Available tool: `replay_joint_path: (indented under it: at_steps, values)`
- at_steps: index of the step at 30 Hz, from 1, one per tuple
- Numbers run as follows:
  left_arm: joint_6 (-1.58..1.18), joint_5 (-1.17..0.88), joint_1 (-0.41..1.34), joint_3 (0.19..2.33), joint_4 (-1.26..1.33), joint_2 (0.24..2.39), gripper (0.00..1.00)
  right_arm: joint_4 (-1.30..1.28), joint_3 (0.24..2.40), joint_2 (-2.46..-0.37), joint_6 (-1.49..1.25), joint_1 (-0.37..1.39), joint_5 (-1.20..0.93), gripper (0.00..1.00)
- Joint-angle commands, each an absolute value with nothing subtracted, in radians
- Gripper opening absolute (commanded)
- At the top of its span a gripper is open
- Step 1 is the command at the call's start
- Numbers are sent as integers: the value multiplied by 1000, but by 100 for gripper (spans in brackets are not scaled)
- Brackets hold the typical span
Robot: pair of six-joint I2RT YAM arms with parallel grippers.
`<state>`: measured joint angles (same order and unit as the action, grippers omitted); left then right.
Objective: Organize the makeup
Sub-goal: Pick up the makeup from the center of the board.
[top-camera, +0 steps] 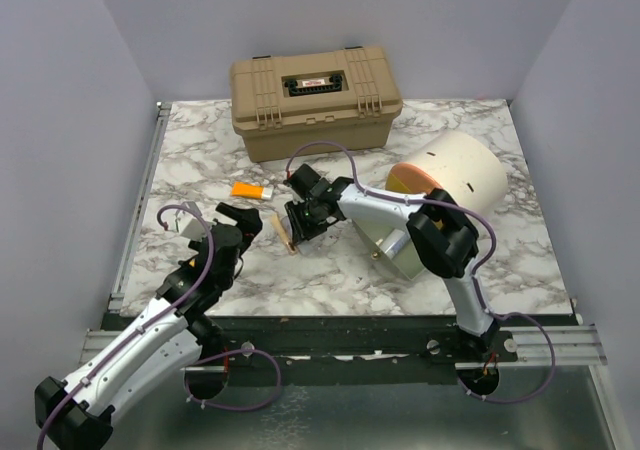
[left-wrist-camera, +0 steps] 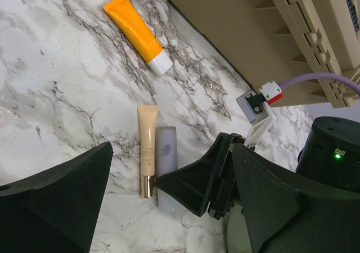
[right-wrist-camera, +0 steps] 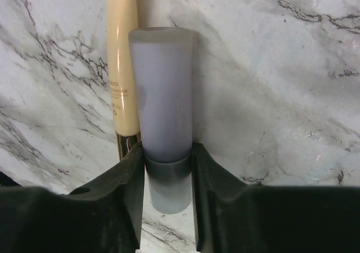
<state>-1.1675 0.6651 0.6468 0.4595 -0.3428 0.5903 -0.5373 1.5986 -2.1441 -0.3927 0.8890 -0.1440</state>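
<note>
The right gripper (right-wrist-camera: 167, 163) has its jaws clamped on the cap end of the grey tube (right-wrist-camera: 163, 95), in front of the tan box (top-camera: 315, 100), beside 1 cream tube (right-wrist-camera: 122, 67). The left gripper (top-camera: 235, 232) hangs with jaws wide apart. I think this is pick-up; next, lift it straight up

The top view looks steeply down from high at the near edge over the whole bench (top-camera: 200, 150). The left wrist view looks obliquely toward the tan case (left-wrist-camera: 236, 34); the right wrist view sits very close. Both share the grey tube (right-wrist-camera: 163, 95) and cream tube (right-wrist-camera: 122, 67).
</note>
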Motion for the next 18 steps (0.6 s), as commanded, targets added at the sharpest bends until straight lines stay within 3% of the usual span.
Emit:
replay_joint_path:
  at_steps: [1,8,18]
  values:
    - [-1179,652,641,462,-366,592,88,-560,1540,-2146,-386,908,-127,28]
    - [-1185,649,640,464,-366,600,88,-528,1492,-2011,-389,908,-125,16]
    - [-1200,647,641,458,-365,620,88,-385,1324,-1734,-497,908,-175,18]
